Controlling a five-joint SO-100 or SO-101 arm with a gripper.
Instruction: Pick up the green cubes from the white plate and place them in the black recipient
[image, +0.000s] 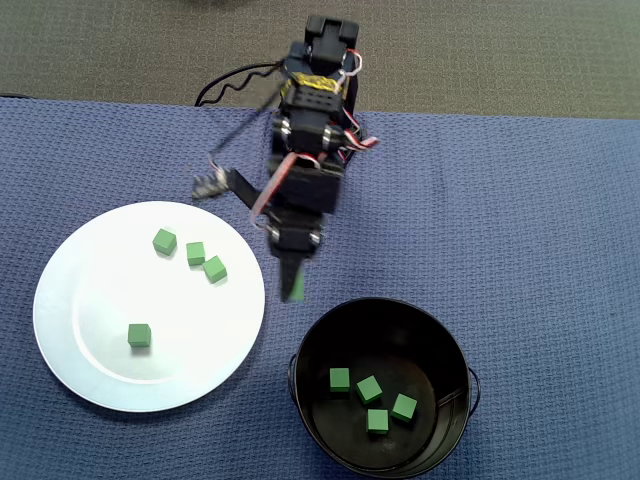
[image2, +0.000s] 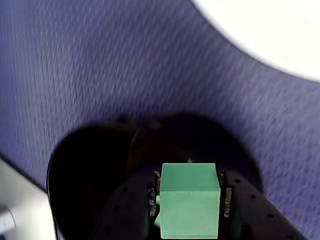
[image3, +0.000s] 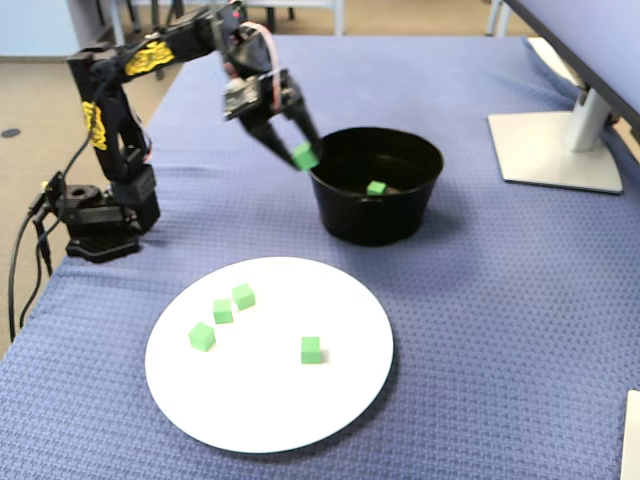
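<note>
Clamped between the two fingers of the gripper (image2: 189, 202) in the wrist view: one green cube (image2: 190, 200), held fast, filling the lower middle. Just past it, the dark round mouth of the black pot (image2: 90, 170), then blue cloth (image2: 100, 60), then an edge of the white plate (image2: 270, 35) at top right.

Nearest in the fixed view: the white plate (image3: 270, 400) on the blue cloth, carrying four green cubes (image3: 311, 349), three grouped at left, one apart at right. Beyond, the black pot (image3: 375, 205), one cube showing inside. At its left rim, raised off the cloth, the gripper (image3: 303, 156) with its cube (image3: 305, 155).

From overhead: gripper (image: 293, 285) between plate (image: 100, 370) and pot (image: 450, 440), just short of the pot's rim; four cubes (image: 370, 389) lying in the pot.
</note>
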